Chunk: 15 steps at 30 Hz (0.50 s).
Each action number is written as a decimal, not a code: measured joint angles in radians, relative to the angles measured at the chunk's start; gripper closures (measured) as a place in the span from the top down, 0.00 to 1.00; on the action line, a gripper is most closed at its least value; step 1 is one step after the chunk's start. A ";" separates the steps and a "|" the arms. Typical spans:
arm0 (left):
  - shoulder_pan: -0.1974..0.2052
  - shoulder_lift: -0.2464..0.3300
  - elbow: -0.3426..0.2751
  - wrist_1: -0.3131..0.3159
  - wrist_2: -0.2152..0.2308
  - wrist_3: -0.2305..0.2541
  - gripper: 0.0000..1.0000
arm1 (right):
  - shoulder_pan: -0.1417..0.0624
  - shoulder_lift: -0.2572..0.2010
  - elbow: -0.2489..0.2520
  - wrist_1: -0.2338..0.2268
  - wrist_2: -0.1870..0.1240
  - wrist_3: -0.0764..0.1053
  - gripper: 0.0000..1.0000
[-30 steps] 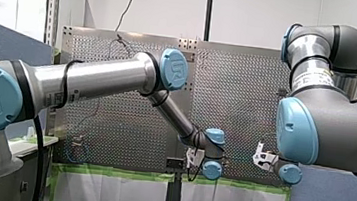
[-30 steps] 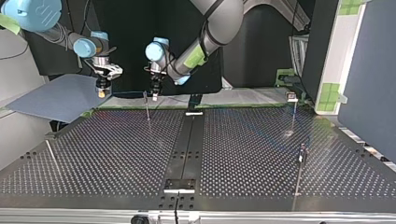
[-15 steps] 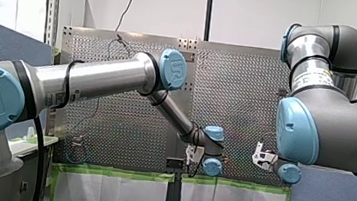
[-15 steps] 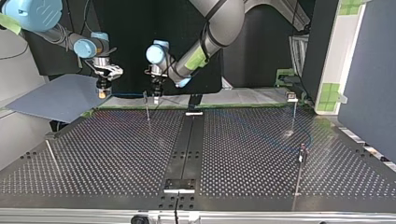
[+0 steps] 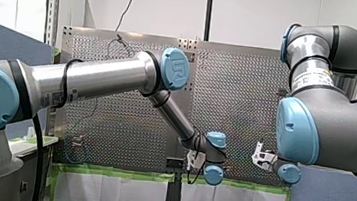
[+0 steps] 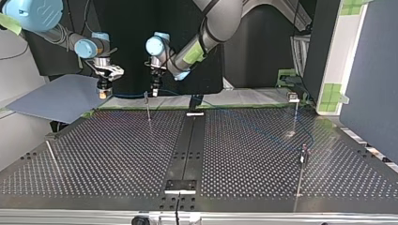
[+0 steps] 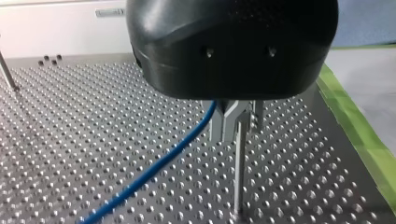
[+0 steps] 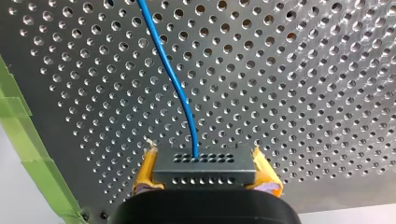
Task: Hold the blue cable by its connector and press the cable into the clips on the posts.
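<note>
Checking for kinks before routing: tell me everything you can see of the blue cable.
The blue cable is thin, round and smooth. One end enters the dark, hole-dotted connector clamped between my right gripper's yellow pads. Further along it meets my left gripper, beside a thin post, then curves gently away over the perforated table. No kinks show.

Counter: dull grey perforated metal. Cable: smooth blue plastic sheath. Post: bare, slightly shiny metal.

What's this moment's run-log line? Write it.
right gripper: shut on connector | blue cable: trails across perforated table | left gripper: at post top, cable alongside
</note>
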 joint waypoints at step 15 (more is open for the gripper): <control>-0.003 0.001 0.094 -0.109 0.010 0.026 0.00 | 0.002 0.002 -0.006 0.000 -0.005 0.002 0.00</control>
